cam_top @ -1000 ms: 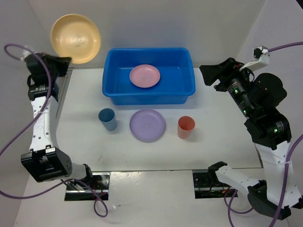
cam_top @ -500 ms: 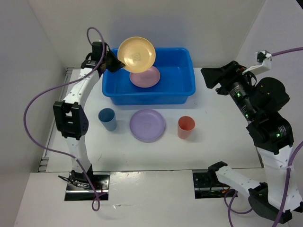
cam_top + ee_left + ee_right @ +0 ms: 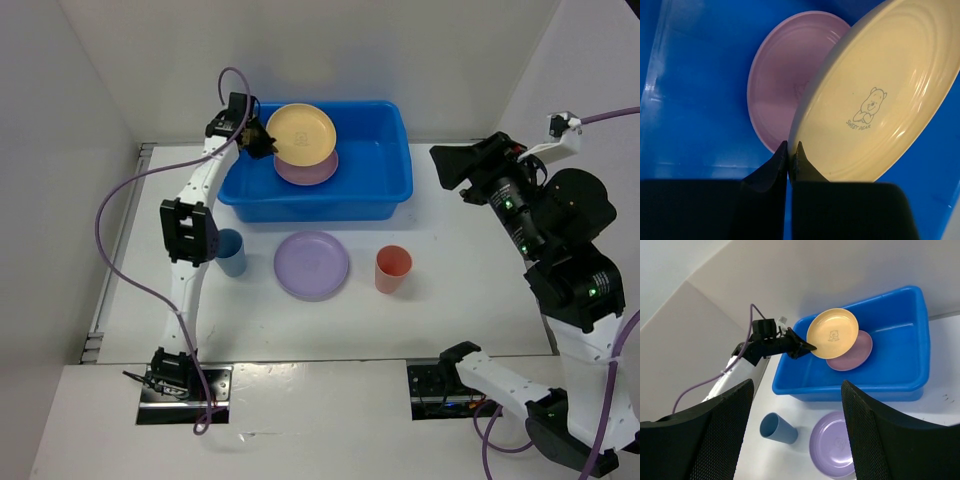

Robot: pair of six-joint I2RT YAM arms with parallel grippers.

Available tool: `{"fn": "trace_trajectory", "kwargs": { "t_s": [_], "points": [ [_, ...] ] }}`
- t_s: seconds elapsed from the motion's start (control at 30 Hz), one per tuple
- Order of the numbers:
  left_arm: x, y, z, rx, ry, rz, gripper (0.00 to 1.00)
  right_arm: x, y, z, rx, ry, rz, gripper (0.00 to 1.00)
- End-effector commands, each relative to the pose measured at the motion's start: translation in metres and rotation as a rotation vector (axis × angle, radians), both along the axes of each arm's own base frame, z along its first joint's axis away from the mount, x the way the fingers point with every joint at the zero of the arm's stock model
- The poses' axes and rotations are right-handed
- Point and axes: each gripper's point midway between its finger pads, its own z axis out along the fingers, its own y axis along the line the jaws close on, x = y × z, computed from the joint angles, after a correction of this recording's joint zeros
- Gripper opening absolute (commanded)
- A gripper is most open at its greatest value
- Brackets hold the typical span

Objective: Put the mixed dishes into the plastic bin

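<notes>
Bear print [image 3: 869, 106] on yellow plate [image 3: 905, 55], wrist close-up

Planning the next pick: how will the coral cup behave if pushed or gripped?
The coral cup stands upright, mouth up, so a high push may tip it. Round-walled, it would likely roll once down. It looks like smooth plastic, probably light.

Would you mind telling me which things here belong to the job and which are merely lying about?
Job: bin; yellow plate, held over the bin by the left gripper; pink plate, in the bin; lilac plate; blue cup; red cup.
Not the job: table; purple cables.
</notes>
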Motion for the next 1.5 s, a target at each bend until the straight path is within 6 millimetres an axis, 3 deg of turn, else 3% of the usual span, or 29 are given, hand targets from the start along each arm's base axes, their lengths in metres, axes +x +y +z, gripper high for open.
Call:
{"fn": "trace_trajectory", "kwargs": {
  "t_s": [0.0,0.03,0.07,0.1,0.23,0.3,0.37,0.4,0.43,0.5,0.63,0.73,0.8,0.83,0.9,0.93,0.97,1.0,1.07,1.1,1.13,1.17,1.2,1.27,1.3,1.37,1.4,1.47],
  "points": [
    [0.004,0.0,0.004,0.026,-0.002,0.007,0.0,-0.001,-0.008,0.001,0.005,-0.003,-0.037,0.75],
    [0.007,-0.001,-0.014,0.032,0.027,0.007,0.0,-0.001,-0.008,0.001,0.005,-0.003,-0.037,0.75],
    [0.014,-0.002,0.003,0.022,-0.022,0.007,0.0,0.0,-0.009,0.001,0.005,-0.003,-0.046,0.75],
    [0.012,-0.002,-0.022,0.033,0.034,0.006,0.0,0.001,-0.009,-0.002,0.002,0.006,-0.046,0.75],
    [0.008,-0.019,-0.033,-0.055,0.063,-0.044,0.0,0.003,-0.008,-0.006,-0.003,0.015,-0.046,0.75],
    [0.007,-0.019,-0.052,-0.05,0.098,-0.043,0.01,0.003,-0.008,-0.004,0.002,0.006,-0.046,0.75],
    [0.008,-0.016,-0.049,-0.038,0.087,-0.029,0.05,0.004,-0.006,-0.007,-0.002,0.014,-0.037,0.75],
    [0.008,-0.016,-0.049,-0.037,0.087,-0.029,0.12,0.004,-0.006,-0.007,-0.002,0.014,-0.037,0.75],
    [0.01,-0.015,-0.044,-0.035,0.067,-0.022,0.36,0.004,-0.006,-0.007,-0.002,0.014,-0.037,0.75],
    [0.01,-0.015,-0.049,-0.032,0.08,-0.022,0.42,0.003,-0.006,-0.009,-0.003,0.015,-0.037,0.75],
    [0.012,-0.017,-0.031,-0.046,0.041,-0.03,0.55,0.004,-0.006,-0.022,-0.015,0.044,-0.037,0.78],
    [0.011,-0.018,0.004,-0.062,-0.02,-0.038,0.62,0.006,0.003,-0.043,-0.038,0.1,0.006,0.83],
    [0.008,-0.018,0.035,-0.071,-0.07,-0.04,0.63,0.007,0.015,-0.063,-0.05,0.162,0.065,0.83],
    [0.003,-0.019,0.061,-0.085,-0.109,-0.051,0.65,0.009,0.022,-0.07,-0.056,0.183,0.097,0.83],
    [-0.005,-0.02,0.091,-0.102,-0.154,-0.065,0.65,0.007,0.05,-0.095,-0.03,0.283,0.238,0.83],
    [-0.014,-0.02,0.124,-0.116,-0.206,-0.075,0.66,0.005,0.061,-0.105,-0.013,0.316,0.298,0.83],
    [-0.019,-0.019,0.142,-0.112,-0.238,-0.082,0.66,-0.002,0.081,-0.133,0.009,0.403,0.415,0.82],
    [-0.035,-0.021,0.177,-0.113,-0.295,-0.099,0.66,-0.004,0.092,-0.14,0.064,0.435,0.463,0.8],
    [-0.055,-0.017,0.215,-0.108,-0.352,-0.109,0.66,-0.018,0.105,-0.177,0.114,0.535,0.535,0.78],
    [-0.065,-0.012,0.233,-0.099,-0.384,-0.103,0.67,-0.02,0.108,-0.184,0.136,0.553,0.522,0.78],
    [-0.091,-0.012,0.273,-0.11,-0.45,-0.113,0.67,-0.029,0.116,-0.188,0.168,0.581,0.526,0.78],
    [-0.105,-0.009,0.29,-0.093,-0.486,-0.125,0.67,-0.034,0.117,-0.199,0.174,0.606,0.511,0.78],
    [-0.133,-0.002,0.321,-0.092,-0.537,-0.13,0.67,-0.037,0.114,-0.198,0.188,0.596,0.479,0.78],
    [-0.164,0.001,0.342,-0.066,-0.566,-0.147,0.68,-0.046,0.123,-0.213,0.215,0.649,0.488,0.78],
    [-0.188,0.01,0.362,-0.051,-0.607,-0.132,0.68,-0.048,0.124,-0.218,0.219,0.655,0.485,0.78],
    [-0.215,0.012,0.364,-0.011,-0.592,-0.148,0.7,-0.052,0.132,-0.241,0.185,0.715,0.477,0.78],
    [-0.232,0.021,0.374,0.011,-0.611,-0.128,0.7,-0.042,0.128,-0.251,0.14,0.717,0.4,0.78],
    [-0.249,0.025,0.372,0.065,-0.604,-0.155,0.71,-0.04,0.119,-0.262,0.052,0.734,0.323,0.78]
  ]
}}
